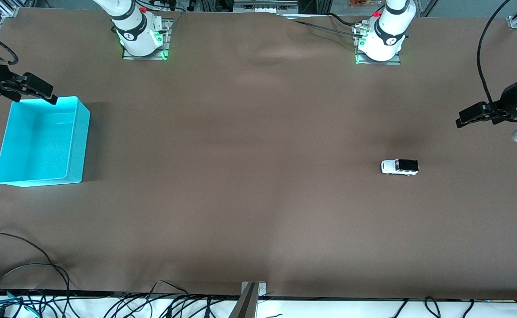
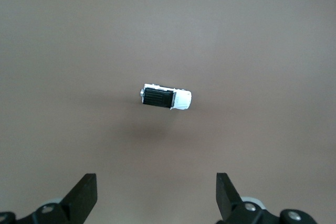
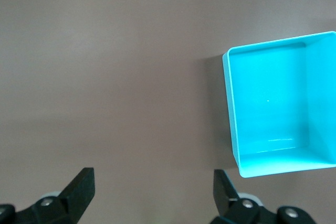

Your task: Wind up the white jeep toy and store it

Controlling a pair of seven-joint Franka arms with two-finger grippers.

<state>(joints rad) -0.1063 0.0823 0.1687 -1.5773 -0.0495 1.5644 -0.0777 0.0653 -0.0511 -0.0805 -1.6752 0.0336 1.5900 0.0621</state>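
White jeep toy [image 1: 399,167] on tabletop [image 1: 258,176], toward left arm's end; left pincer [image 2: 156,195] spread wide above; right pincer [image 3: 153,192] agape, waits near turquoise bin [image 1: 2,150]; descend centred, grip across body sides

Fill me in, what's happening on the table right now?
Nothing is being handled yet. The white jeep toy sits on its wheels on the brown table, toward the left arm's end. The left gripper hangs open above the table with the jeep in its wrist view. The right gripper is open too, up beside the turquoise bin, which is empty and stands at the right arm's end. The jeep is not yet wound or stored.
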